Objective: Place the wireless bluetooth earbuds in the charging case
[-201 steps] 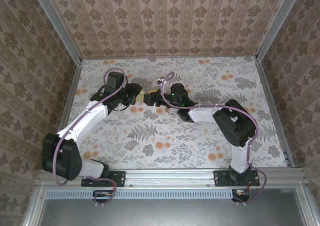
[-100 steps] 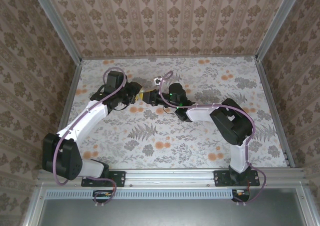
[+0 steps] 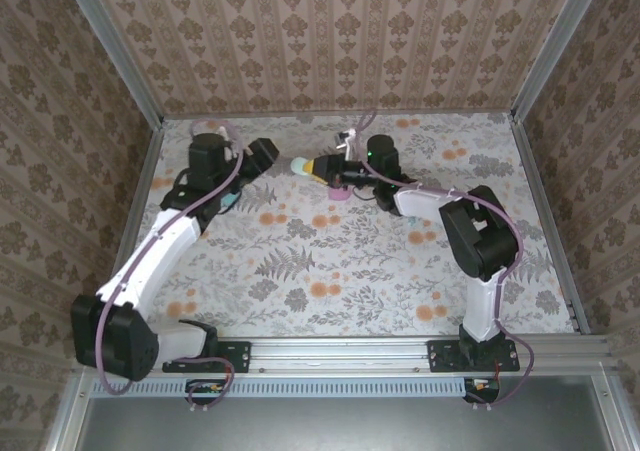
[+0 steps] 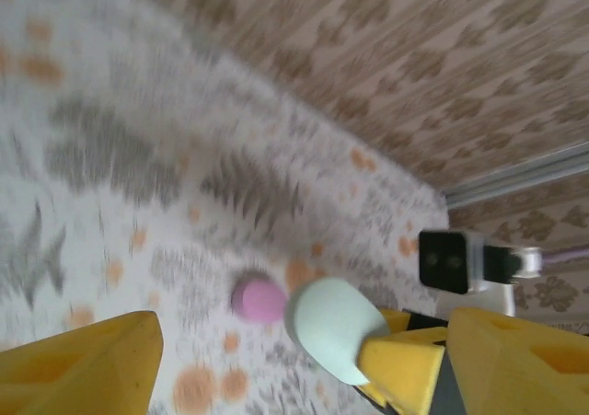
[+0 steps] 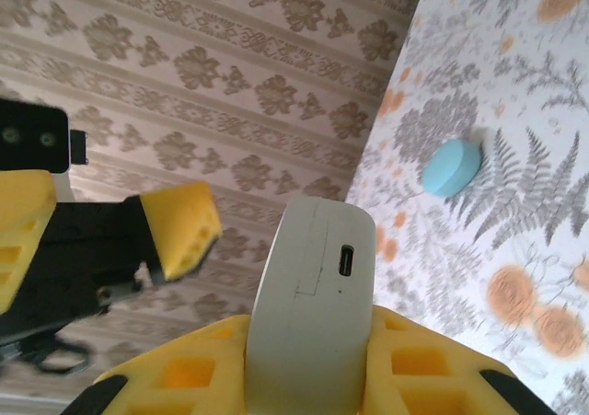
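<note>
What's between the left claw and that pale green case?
Nothing: in the top view, just bare flowered table separates the left gripper from the mint case.

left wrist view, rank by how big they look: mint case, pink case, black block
1. mint case, clearly largest, though it sits nearer the camera.
2. pink case and black block look about alike, so I won't rank them.

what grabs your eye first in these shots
The right gripper holds a mint charging case clamped between its yellow fingers above the far middle of the floral table, charging port toward its wrist camera. The left gripper stands open just left of it. A pink case lies on the table below the right gripper, and a teal case lies by the left arm.
</note>
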Robot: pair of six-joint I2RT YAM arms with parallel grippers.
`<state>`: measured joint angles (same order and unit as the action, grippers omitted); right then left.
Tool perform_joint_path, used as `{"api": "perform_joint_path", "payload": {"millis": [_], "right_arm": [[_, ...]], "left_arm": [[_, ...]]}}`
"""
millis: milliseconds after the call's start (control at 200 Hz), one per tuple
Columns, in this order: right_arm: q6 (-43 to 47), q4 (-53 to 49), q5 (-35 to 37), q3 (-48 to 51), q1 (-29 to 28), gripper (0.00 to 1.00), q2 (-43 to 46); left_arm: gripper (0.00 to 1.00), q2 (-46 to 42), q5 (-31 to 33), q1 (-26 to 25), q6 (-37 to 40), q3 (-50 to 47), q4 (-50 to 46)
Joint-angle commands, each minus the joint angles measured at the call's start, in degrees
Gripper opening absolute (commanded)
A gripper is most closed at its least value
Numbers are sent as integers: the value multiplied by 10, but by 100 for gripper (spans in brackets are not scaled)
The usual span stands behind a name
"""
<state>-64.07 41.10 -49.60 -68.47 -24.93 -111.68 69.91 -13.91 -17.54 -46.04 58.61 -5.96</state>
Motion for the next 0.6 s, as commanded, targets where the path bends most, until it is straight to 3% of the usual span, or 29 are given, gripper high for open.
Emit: {"api": "perform_joint_path", "payload": {"millis": [0, 120, 360, 590], "right_arm": [[-130, -24, -145, -31, 35, 19, 26], [-141, -81, -211, -61, 63, 21, 39], [-165, -111, -277, -115, 76, 23, 47], [-165, -126, -299, -144, 74, 24, 63]], "left_arm": [[74, -21, -118, 56, 148, -45, 148], [69, -22, -223, 81, 267, -57, 197], [71, 12, -452, 59, 556, -25, 127], [76, 66, -502, 27, 618, -13, 185]]}}
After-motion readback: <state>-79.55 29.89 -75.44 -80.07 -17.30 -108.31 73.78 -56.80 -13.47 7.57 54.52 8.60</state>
